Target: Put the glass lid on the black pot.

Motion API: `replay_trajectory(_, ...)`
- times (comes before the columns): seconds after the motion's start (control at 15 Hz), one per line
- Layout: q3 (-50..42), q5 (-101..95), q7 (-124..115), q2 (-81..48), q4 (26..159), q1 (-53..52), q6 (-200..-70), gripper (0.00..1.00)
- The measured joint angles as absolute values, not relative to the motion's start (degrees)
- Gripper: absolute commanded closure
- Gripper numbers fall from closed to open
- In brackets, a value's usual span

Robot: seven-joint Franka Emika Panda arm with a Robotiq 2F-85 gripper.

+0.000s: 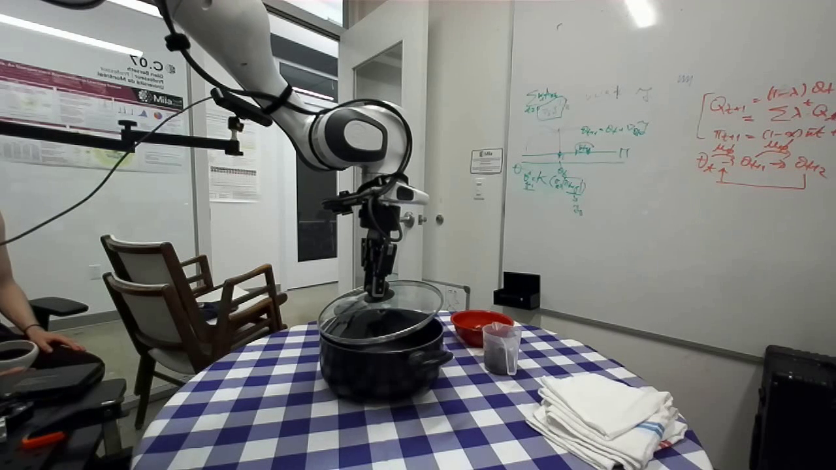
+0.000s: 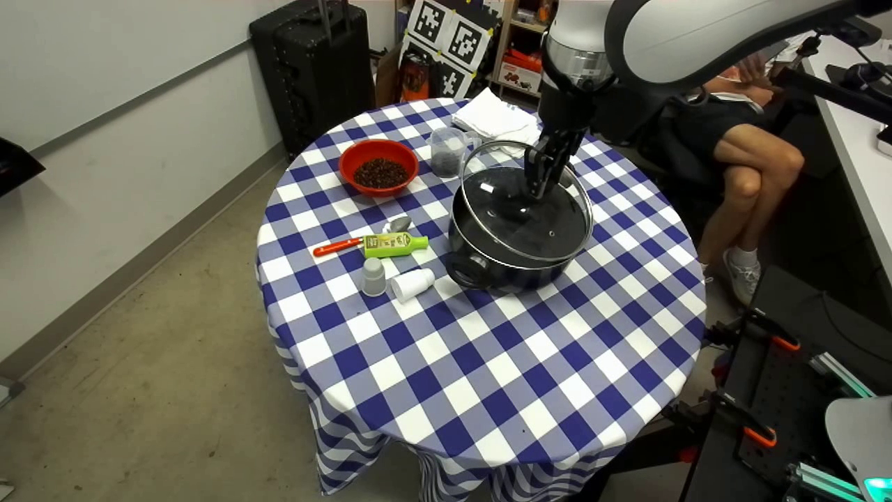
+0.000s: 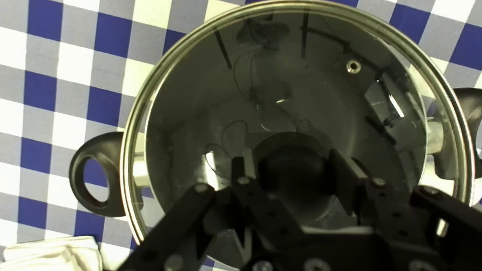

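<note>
The glass lid (image 1: 346,320) is a clear round disc with a metal rim and dark knob; it also shows in the wrist view (image 3: 286,86). It is over the black pot (image 1: 372,375), tilted, with one side clearly above the pot's rim and the opposite side close to it. I cannot tell whether it touches the rim. My gripper (image 3: 295,169) is shut on the lid's knob, a finger on each side. The gripper (image 2: 542,178) and lid (image 2: 516,223) also show above the pot (image 2: 519,279) in an exterior view. The pot's side handles (image 3: 115,169) stick out past the lid.
A red bowl (image 2: 378,167) of dark beans and a clear measuring cup (image 1: 501,349) stand beside the pot. Folded white towels (image 1: 607,418) lie on the round checkered table. A green bottle (image 2: 394,245), white cups (image 2: 412,284) and an orange-handled utensil (image 2: 338,247) lie nearby.
</note>
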State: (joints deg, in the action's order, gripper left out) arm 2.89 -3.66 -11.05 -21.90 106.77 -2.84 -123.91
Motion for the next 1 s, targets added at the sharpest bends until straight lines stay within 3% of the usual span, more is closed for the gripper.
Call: replay_trajectory(1.0, 2.52, -2.24, -10.00, -23.87, 105.52, -2.70, -123.91, 0.75)
